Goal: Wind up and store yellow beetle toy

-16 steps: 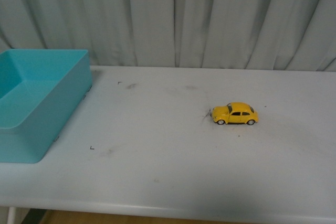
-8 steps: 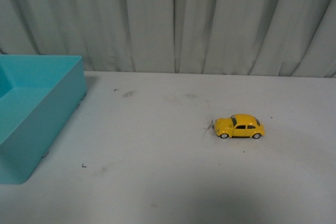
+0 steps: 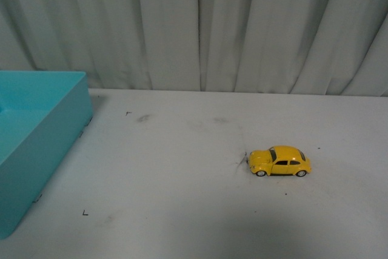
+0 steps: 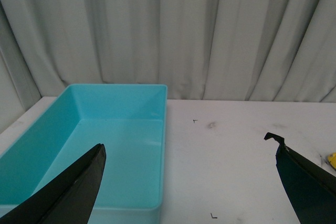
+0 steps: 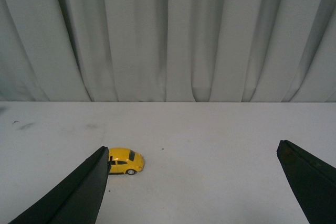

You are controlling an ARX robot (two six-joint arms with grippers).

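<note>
No readable text, label or number shows anywhere.

Open turquoise bin [image 3: 42, 150] sits at the left of the white tabletop [image 3: 182, 222], which bears grey smudges [image 3: 143, 117] and black corner marks [image 3: 85, 213]. Pleated curtain [image 3: 200, 28] hangs behind.

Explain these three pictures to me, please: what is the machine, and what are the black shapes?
It is a robot with two arms, each ending in a gripper, a two-fingered claw. One picture comes from a camera on its body, looking forward; no arm shows there. The other two come from wrist cameras: the black shapes are the fingers of the left gripper and the right gripper, both open and holding nothing. On the table stand a yellow toy car and, further left, an open blue box.
</note>
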